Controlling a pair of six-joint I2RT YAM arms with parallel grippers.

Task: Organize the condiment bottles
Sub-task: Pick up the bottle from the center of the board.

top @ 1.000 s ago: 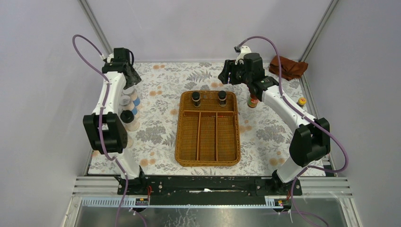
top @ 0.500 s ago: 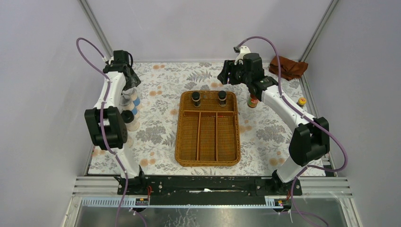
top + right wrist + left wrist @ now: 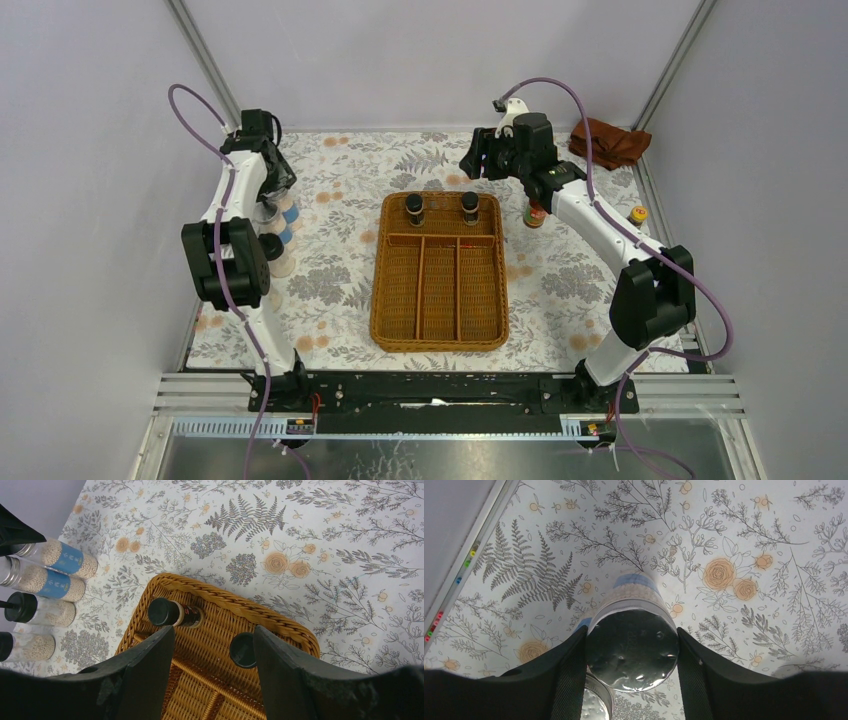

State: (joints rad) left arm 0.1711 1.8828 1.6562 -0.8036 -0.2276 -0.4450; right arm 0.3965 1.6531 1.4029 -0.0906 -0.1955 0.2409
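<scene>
In the left wrist view my left gripper (image 3: 631,640) is shut on the silver lid of a blue-labelled shaker (image 3: 634,592) standing on the floral mat. The second shaker's lid (image 3: 593,707) shows just beside it. From above, my left gripper (image 3: 272,193) is over the shakers (image 3: 286,212) at the left edge, with two black-lidded jars (image 3: 273,250) nearer. Two tiny dark bottles (image 3: 414,208) (image 3: 470,206) stand in the tray's far compartment. My right gripper (image 3: 477,160) is open and empty above them (image 3: 172,614). One red sauce bottle (image 3: 535,214) stands right of the tray, another (image 3: 638,213) at the right edge.
The brown wicker tray (image 3: 440,335) lies mid-table with three long divided compartments. A rust-brown cloth (image 3: 610,142) is bunched at the back right corner. The enclosure walls stand close behind the left bottles and along the right edge.
My left gripper has come down and nearer onto the far shaker, and its forearm has swung back. The right arm has barely moved.
</scene>
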